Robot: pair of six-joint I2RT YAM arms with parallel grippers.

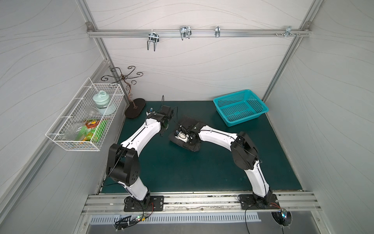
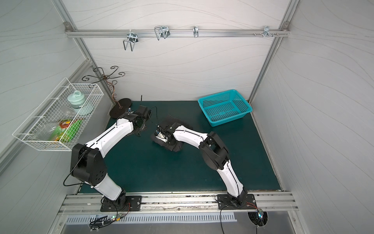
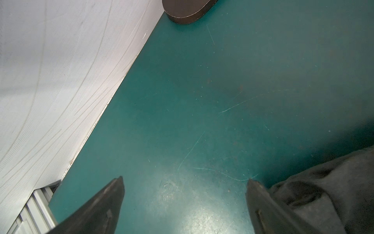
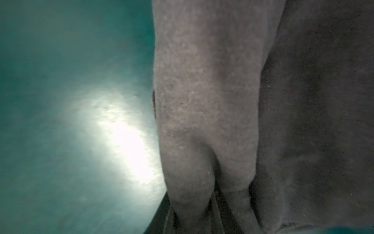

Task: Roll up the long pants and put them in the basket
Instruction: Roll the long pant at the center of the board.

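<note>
The long pants (image 1: 190,122) lie as a dark charcoal bundle in the middle of the green table, seen in both top views (image 2: 169,120). My right gripper (image 1: 176,139) reaches down onto the bundle's near part. In the right wrist view it (image 4: 192,210) is shut on a raised fold of the grey cloth (image 4: 202,101), which hides most of both fingers. My left gripper (image 1: 165,129) hovers just left of the bundle. In the left wrist view it (image 3: 185,180) is open with only bare table between its fingertips. An edge of the pants (image 3: 323,192) shows beyond and below one finger.
A teal plastic basket (image 1: 247,118) stands at the back right of the table. A dark oval stand base (image 1: 135,110) (image 3: 188,10) sits at the back left by the wall. A white wire basket (image 1: 85,119) with packets hangs on the left wall.
</note>
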